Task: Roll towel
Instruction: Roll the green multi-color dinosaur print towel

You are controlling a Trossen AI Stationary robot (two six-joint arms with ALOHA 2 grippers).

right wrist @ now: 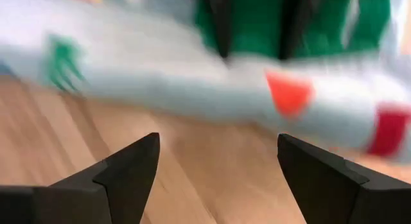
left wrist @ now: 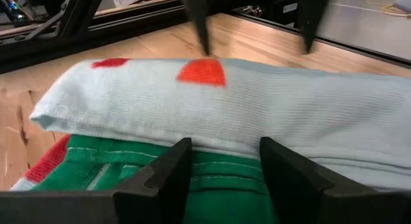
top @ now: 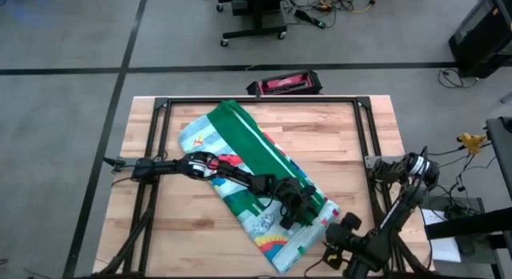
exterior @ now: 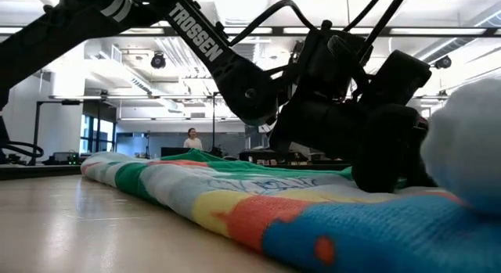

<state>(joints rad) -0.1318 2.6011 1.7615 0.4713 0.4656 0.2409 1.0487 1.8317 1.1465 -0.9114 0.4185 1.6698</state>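
Note:
The towel [top: 248, 143] lies folded in a long band slanting from the table's far left to its near right, with a green strip along its middle and pale dinosaur print at the sides. It also shows in the low view [exterior: 235, 195]. My left gripper [top: 306, 215] reaches across it from the left. It is open [left wrist: 225, 179], low over the green cloth, just short of a folded pale edge [left wrist: 257, 102]. My right gripper [top: 332, 231] is open [right wrist: 218, 166] above bare wood beside the towel's near right edge [right wrist: 160, 70], tilted down toward it. My left gripper comes in almost level from the table's left. Its open fingers [left wrist: 164, 176] stand low on either side of a patch of the towel's green strip [left wrist: 225, 185]. Whether they touch the cloth I cannot tell.
A black frame [top: 264, 101] runs around the tabletop. A red and black box [top: 284, 85] sits just beyond the far edge. Bare wood [top: 184, 231] lies near left of the towel. A person [exterior: 192, 138] stands far off in the room.

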